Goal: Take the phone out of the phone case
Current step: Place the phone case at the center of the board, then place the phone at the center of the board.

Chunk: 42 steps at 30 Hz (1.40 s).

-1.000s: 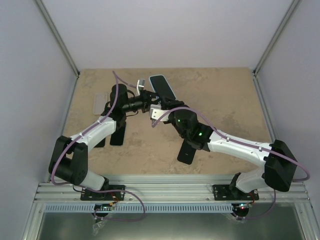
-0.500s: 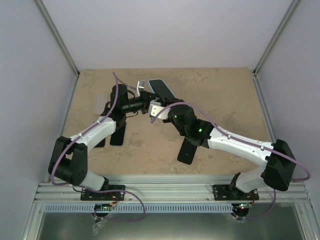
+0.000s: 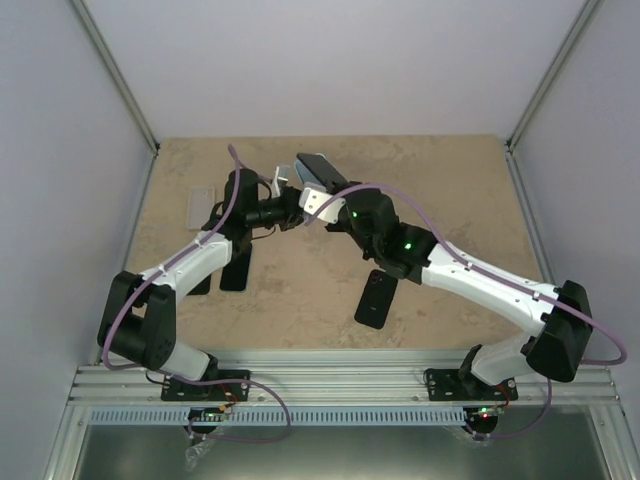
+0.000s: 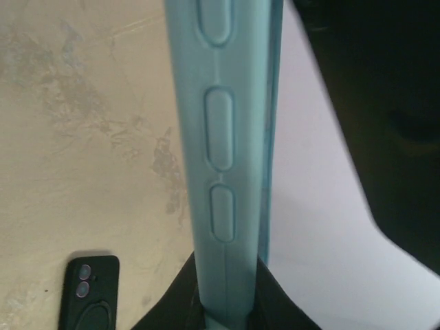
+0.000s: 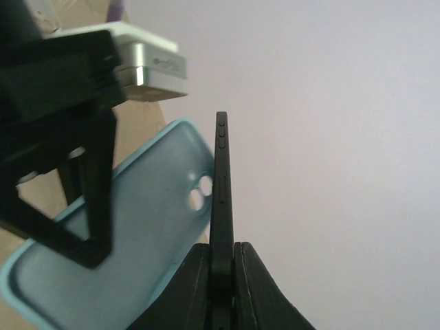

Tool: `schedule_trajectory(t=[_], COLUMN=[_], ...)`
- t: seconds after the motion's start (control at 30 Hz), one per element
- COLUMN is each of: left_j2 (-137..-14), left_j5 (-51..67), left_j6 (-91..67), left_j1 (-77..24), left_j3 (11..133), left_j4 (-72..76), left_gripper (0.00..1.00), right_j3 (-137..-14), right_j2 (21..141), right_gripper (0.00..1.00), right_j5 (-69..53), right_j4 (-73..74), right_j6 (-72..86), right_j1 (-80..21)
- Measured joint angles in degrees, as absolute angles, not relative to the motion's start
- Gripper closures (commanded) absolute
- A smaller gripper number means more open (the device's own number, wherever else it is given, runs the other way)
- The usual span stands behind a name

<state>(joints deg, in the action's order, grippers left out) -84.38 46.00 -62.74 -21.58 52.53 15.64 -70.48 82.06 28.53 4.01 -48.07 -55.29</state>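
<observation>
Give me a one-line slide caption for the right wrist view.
Black phone pinched edge-on in the right gripper, out of the empty light-blue case beside it.

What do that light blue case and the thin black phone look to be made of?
The case looks like soft silicone or rubbery plastic with a matte finish: rounded edges, buttons moulded in as pill shapes, no glare. The phone looks rigid, with metal or hard plastic along its edge, a dull dark finish and small separate side buttons; which of the two materials it is I cannot tell.
</observation>
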Motion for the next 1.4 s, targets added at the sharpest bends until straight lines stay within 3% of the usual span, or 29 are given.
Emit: schedule_trajectory(t=[0.5,0.83,1.4], left_j2=[-85.0,-88.2,-109.7], left_j5=[43.4,43.5,47.8], left_j6=[-53.7,-45.5,-24.4], left_j1=[-20.5,-18.7,-18.4], left_j3=[53.3,60.2,85.3], left_j4=[9.7,3.3,-18.1], left_gripper=[1.00,1.00,1.00], right_j3=[-74.7,-68.2,-59.0], right_j2=[81.3,79.4,89.5], right_gripper=[0.99,0.99,1.00], right_j5=[23.1,21.1,20.5], right_j4=[10.4,7.4,-9.7], right_j6=[-40.7,-40.6,-45.9], right_j1=[-48.9,-42.2,-35.8])
